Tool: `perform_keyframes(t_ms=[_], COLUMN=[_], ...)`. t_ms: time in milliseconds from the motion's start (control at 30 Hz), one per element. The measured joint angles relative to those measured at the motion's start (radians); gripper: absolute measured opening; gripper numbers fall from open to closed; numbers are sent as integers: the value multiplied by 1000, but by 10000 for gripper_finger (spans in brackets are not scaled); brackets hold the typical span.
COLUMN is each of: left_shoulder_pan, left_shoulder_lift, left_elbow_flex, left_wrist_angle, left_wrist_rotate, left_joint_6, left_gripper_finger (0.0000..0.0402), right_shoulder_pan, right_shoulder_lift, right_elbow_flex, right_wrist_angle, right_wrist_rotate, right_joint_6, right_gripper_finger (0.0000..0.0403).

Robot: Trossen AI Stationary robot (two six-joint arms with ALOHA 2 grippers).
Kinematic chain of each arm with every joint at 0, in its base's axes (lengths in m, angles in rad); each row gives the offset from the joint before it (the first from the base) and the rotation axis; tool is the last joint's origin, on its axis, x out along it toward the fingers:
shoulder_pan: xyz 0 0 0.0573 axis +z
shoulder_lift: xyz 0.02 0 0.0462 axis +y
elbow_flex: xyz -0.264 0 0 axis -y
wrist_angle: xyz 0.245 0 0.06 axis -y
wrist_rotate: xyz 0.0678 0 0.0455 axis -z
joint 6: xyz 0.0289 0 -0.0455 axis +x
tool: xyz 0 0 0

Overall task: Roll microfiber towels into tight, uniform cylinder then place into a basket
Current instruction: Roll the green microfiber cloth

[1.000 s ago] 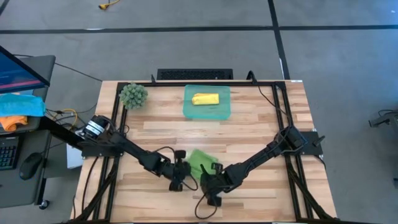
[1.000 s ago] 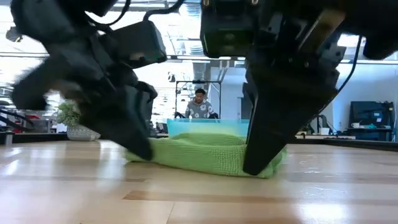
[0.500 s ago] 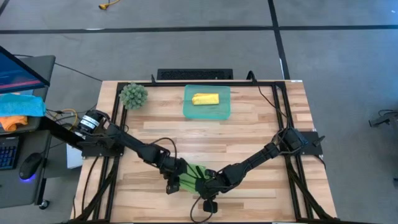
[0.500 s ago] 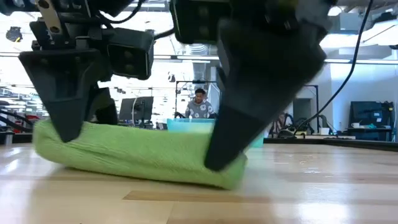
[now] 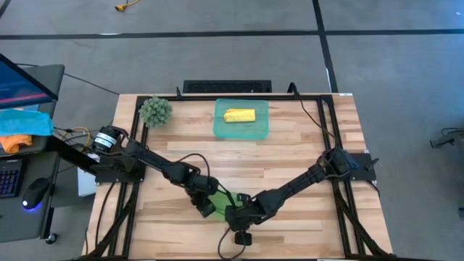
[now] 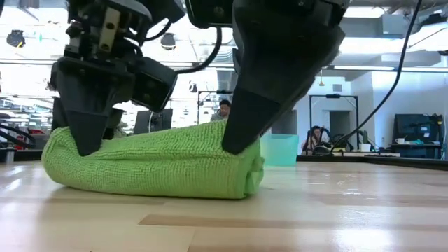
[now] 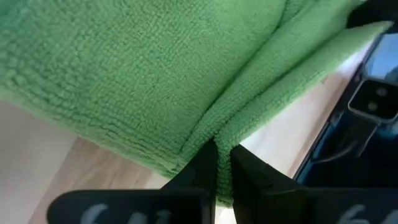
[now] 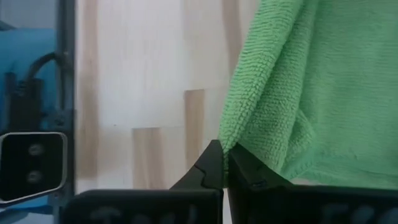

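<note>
The light green towel (image 6: 150,168) lies as a thick roll on the wooden table near its near edge; it also shows in the high view (image 5: 220,197). My left gripper (image 5: 205,208) is shut on the roll's left end, and my right gripper (image 5: 235,216) is shut on its right end. The yellow towel (image 5: 239,115) lies rolled inside the teal basket (image 5: 222,129) at the table's far side. My left gripper pinches a fold of several layers (image 7: 211,134) at the roll's left end between its two shut fingers. The fingers (image 6: 87,136) come from above, pointing down. The roll rests on the table. My right gripper pinches the towel's edge (image 8: 235,140) at the roll's right end between its two shut fingers. The fingers (image 6: 241,136) come from above, slanting down. The roll's underside rests on the table there.
A green potted plant sits at the far left corner. A blue and an orange cloth (image 5: 22,127) lie on a side desk left of the table. A person (image 6: 224,115) sits in the room beyond. Bare wood lies between the roll and the basket.
Both grippers have gone toward the table's near edge, staying shut on the green towel. The towel has rolled over toward the near edge and stands thicker and rounder than before.
</note>
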State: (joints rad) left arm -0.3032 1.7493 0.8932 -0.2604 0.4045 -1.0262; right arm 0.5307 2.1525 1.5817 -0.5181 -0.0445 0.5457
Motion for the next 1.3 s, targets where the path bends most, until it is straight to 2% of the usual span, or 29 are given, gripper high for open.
perform_keyframes(t_ms=[300,667,933,1300], left_shoulder_pan=[36,57,57,55], left_shoulder_lift=[-2,4,4,4], left_elbow_flex=[0,-3,-2,-2], left_wrist_angle=[-48,-80,-104,-95], left_wrist_rotate=[44,59,59,58], left_joint_6=[-138,-162,-157,-138], left_gripper_finger=[13,13,13,13], right_shoulder_pan=[-23,-74,-110,-125], right_shoulder_lift=[-2,12,13,11], right_elbow_flex=[62,71,54,-10], right_wrist_angle=[-116,-179,-164,-95], right_wrist_rotate=[57,171,217,225], right_joint_6=[-2,-20,14,4], right_gripper_finger=[25,21,14,13])
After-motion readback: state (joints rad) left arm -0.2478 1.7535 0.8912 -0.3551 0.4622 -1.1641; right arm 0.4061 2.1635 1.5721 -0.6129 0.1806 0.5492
